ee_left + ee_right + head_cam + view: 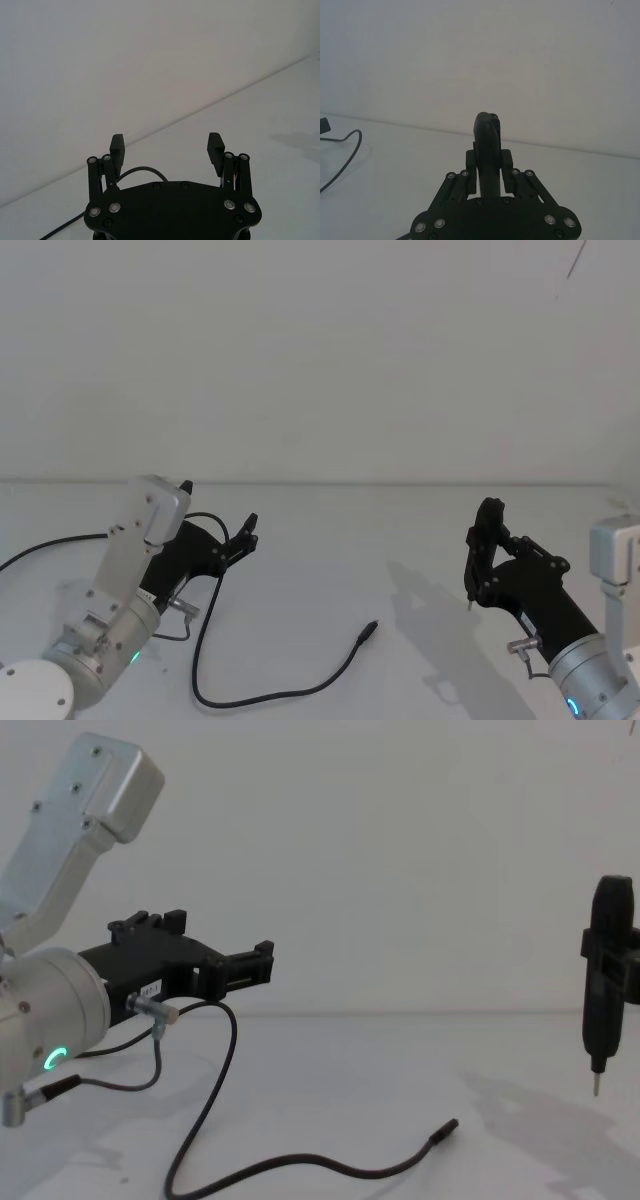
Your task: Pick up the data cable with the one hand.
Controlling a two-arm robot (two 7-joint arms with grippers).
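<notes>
White tabletop (330, 540) runs back to a plain white wall (320, 360). The left pincer (248, 533), a flat black unit on a silver wrist, hovers above the surface with its two short fingers (117, 145) spread wide and nothing between them, a posture that suits a grab not yet begun. The data cable (300, 692) arches up close under this pincer's body; whether it touches the body there cannot be told. From that arch it drops to the tabletop, lies slack in a long loop below the pincer, then curves out toward the right pincer's side. It ends in a small black plug (369, 630) that rests roughly midway between the two pincers. A thinner wire with a silver connector (155, 1007) hangs beside the left wrist and seems to belong to the arm, not the task. The right pincer (488, 540) is raised well beyond the plug, pressed together on a slim dark upright tool (605, 970) whose metal pin points down, clear of the surface. Being occupied, it probably leaves the pick to the left one. The nearest stretch of cable lies just beneath the left pincer, so a downward tilt and descent looks like the likely approach.
</notes>
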